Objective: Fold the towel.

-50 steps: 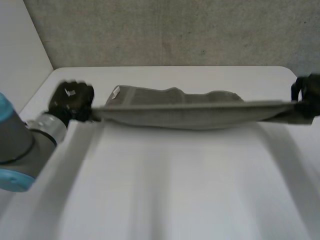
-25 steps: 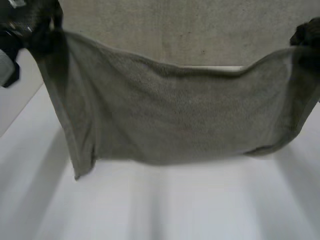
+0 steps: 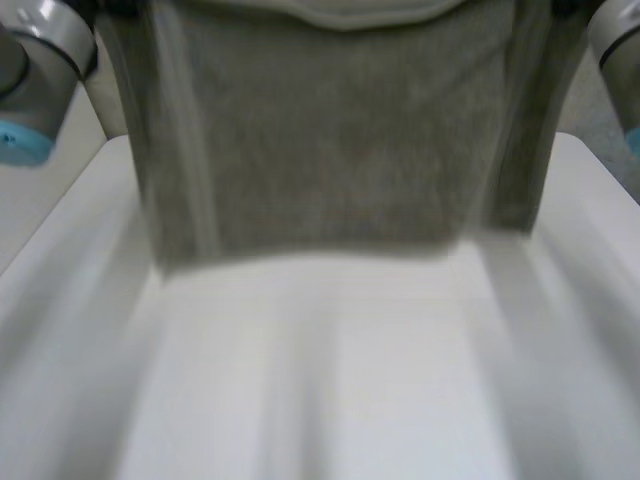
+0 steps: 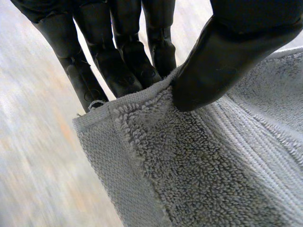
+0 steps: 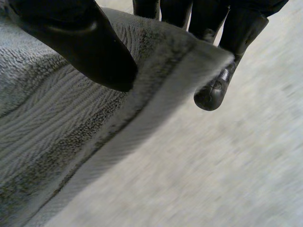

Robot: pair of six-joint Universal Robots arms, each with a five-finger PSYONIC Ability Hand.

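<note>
One grey towel (image 3: 330,150) hangs as a single broad sheet above the one white table (image 3: 330,400). Its upper edge is held high and its lower edge hangs loose over the table's far part (whether that hem touches the tabletop cannot be told). Two hands carry it, one at each upper corner. In the left wrist view the left hand (image 4: 118,61) pinches a corner of the terry cloth. The thumb presses down on the looped face just beside the hem, and the fingers stand close together, nearly straight, behind the cloth. The tip of the corner pokes out beside them. In the right wrist view the right hand (image 5: 80,42) is clamped on the opposite corner in the same way. Its thumb lies on the ribbed band of the cloth and its fingers are behind the hemmed edge, one rounded fingertip showing just past that edge. In the head view the two arms flank the sheet. The left arm (image 3: 40,60) is at one upper corner, the right arm (image 3: 620,40) at the other, and the towel spans the space between them.
</note>
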